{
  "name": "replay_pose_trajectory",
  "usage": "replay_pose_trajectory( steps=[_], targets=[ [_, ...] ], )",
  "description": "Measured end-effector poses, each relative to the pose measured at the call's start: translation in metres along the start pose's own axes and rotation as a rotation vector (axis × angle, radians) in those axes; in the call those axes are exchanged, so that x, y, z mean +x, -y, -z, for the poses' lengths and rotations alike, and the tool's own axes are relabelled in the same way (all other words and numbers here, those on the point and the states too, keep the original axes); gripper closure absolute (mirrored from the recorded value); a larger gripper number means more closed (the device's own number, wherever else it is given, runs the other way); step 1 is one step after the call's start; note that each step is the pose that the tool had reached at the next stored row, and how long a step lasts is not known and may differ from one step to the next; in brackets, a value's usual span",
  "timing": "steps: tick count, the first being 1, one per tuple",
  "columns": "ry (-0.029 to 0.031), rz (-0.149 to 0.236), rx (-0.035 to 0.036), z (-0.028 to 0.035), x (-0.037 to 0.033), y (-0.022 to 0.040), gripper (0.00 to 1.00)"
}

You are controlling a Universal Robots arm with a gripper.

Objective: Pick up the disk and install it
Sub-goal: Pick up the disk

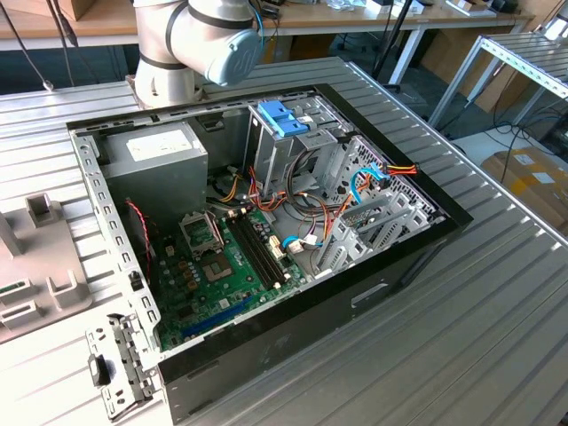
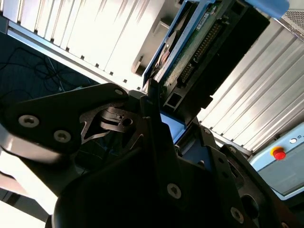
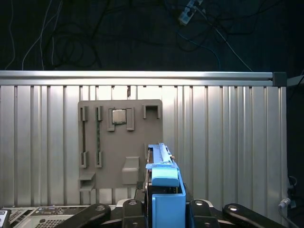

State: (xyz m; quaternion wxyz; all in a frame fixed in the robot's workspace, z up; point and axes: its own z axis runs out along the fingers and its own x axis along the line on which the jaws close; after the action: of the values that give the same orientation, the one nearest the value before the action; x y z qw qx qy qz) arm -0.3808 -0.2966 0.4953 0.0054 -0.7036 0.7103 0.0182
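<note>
My gripper (image 2: 153, 97) is shut on the disk (image 2: 202, 45). In the second wrist view the disk shows its green circuit-board side, a black connector edge and a light-blue plastic rail. In the first wrist view the disk (image 3: 164, 183) stands edge-on between the black fingers (image 3: 133, 209), with the blue rail facing the camera. It hangs above the slatted metal table, in front of a grey parts tray (image 3: 121, 137). The exterior view shows the arm's elbow (image 1: 209, 35) behind the open computer case (image 1: 390, 257).
Inside the case sit a grey power-supply box (image 1: 155, 160), a green motherboard (image 1: 222, 266), loose cables and a metal drive cage with light-blue tabs (image 1: 284, 120). A grey fixture tray (image 1: 35, 266) and a metal bracket (image 1: 115, 373) lie at the exterior view's left.
</note>
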Motion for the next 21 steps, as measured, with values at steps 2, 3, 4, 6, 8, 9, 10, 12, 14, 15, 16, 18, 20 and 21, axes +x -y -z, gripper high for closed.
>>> replay_pose_trajectory(
  steps=[2, 3, 4, 6, 8, 9, 10, 12, 14, 15, 16, 18, 20, 21],
  targets=[
    [-0.0001, 0.000, 0.0002, -0.0001, 0.0000, 0.0028, 0.63],
    [-0.0002, 0.000, 0.0001, 0.0000, -0.0001, 0.0042, 0.63],
    [-0.0003, 0.000, 0.0001, 0.0000, -0.0001, 0.0054, 0.63],
    [-0.0005, 0.000, 0.0002, -0.0001, -0.0001, 0.0090, 0.63],
    [-0.0007, 0.000, 0.0000, 0.0000, -0.0001, 0.0119, 0.63],
    [-0.0007, 0.000, 0.0001, 0.0000, -0.0001, 0.0131, 0.63],
    [-0.0008, 0.000, 0.0000, 0.0000, -0.0001, 0.0150, 0.63],
    [-0.0010, 0.000, 0.0000, 0.0000, -0.0002, 0.0174, 0.63],
    [-0.0011, 0.000, 0.0001, 0.0000, -0.0002, 0.0207, 0.63],
    [-0.0012, 0.000, 0.0001, 0.0000, -0.0002, 0.0222, 0.63],
    [-0.0014, 0.000, 0.0000, 0.0001, -0.0002, 0.0235, 0.63],
    [-0.0016, 0.000, 0.0001, 0.0000, -0.0003, 0.0261, 0.63],
    [-0.0020, 0.000, 0.0000, 0.0000, -0.0003, 0.0295, 0.63],
    [-0.0021, 0.000, 0.0001, 0.0000, -0.0003, 0.0309, 0.63]
  ],
)
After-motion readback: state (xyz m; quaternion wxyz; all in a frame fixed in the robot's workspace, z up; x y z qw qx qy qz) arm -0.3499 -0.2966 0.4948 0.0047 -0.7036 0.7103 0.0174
